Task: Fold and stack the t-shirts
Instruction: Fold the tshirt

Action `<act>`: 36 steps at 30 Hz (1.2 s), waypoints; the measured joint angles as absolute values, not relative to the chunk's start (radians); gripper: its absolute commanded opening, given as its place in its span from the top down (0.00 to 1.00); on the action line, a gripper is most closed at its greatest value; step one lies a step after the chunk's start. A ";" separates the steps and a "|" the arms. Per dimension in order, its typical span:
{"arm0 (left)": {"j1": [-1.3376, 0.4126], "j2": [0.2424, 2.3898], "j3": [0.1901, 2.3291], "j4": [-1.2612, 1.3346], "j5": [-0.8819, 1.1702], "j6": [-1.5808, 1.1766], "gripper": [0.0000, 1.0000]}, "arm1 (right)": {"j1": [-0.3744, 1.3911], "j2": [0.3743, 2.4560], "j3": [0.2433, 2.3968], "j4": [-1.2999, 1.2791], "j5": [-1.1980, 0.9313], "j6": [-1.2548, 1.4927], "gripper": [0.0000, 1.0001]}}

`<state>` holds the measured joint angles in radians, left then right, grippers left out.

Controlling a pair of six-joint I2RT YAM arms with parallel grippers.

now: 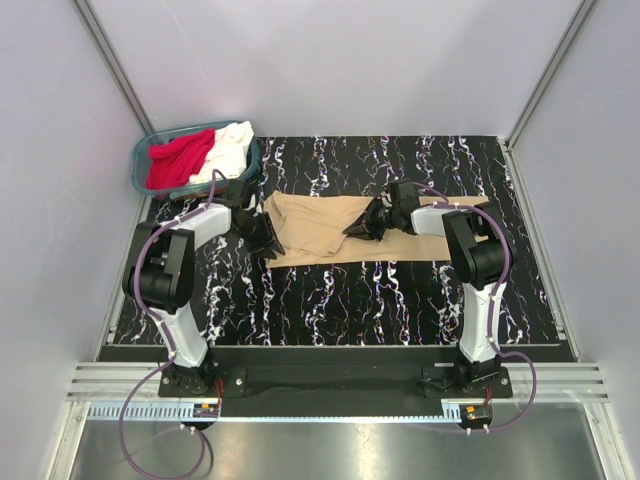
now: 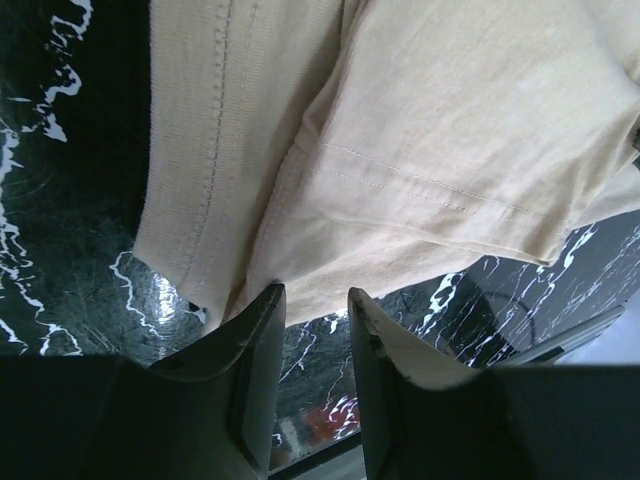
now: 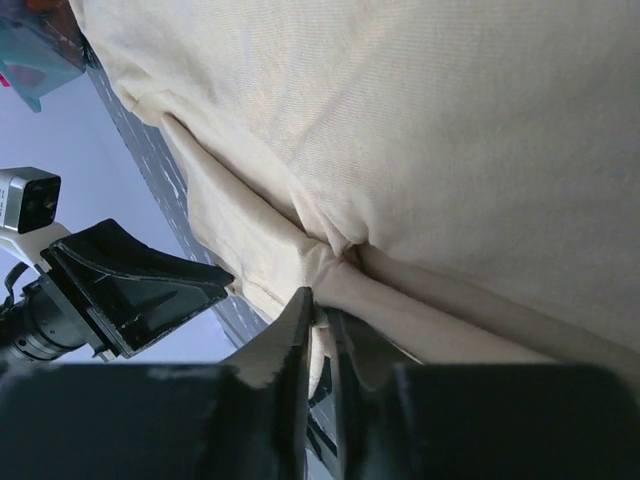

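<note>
Early days here. The tan shirt (image 1: 330, 228) lies spread across the middle of the frame, flattened into a long band but not yet a neat packet. By my reckoning this is the first fold in hand.

The left tool (image 1: 262, 236) sits at the shirt's left end. In its wrist view the jaws stand apart, with the hemmed edge just above the tips and nothing caught between them. The right tool (image 1: 362, 226) is over the middle of the cloth, and its wrist view shows the jaws drawn in tight on a pinched ridge of tan fabric.

The red shirt (image 1: 180, 160) and the white shirt (image 1: 230, 148) lie heaped in the teal basket (image 1: 140, 172) at upper left, unfolded. No stack has begun, so nearly everything is left to do.

The surface (image 1: 330, 300) is black with white marble veining. Plain pale grey walls (image 1: 330, 60) close it in on three sides, and a metal rail (image 1: 330, 385) runs along the lower edge.
</note>
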<state>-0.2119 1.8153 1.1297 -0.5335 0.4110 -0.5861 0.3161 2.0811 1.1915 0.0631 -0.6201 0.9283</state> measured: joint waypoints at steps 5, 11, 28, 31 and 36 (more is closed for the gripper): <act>-0.204 1.815 1.130 -0.539 0.403 -0.576 0.65 | 0.312 2.081 1.199 0.060 -0.601 0.928 0.95; -0.184 1.818 1.130 -0.544 0.393 -0.559 0.65 | 0.292 2.095 1.218 0.055 -0.588 0.903 1.00; -0.175 1.648 1.110 -0.622 0.334 -0.477 0.45 | 0.284 1.973 1.193 -0.168 -0.625 0.709 0.43; -0.175 1.662 1.090 -0.623 0.334 -0.474 0.49 | 0.270 1.879 1.157 -0.221 -0.619 0.679 0.41; -0.174 1.723 1.086 -0.627 0.334 -0.471 0.50 | 0.165 1.771 1.047 -0.242 -0.619 0.652 0.41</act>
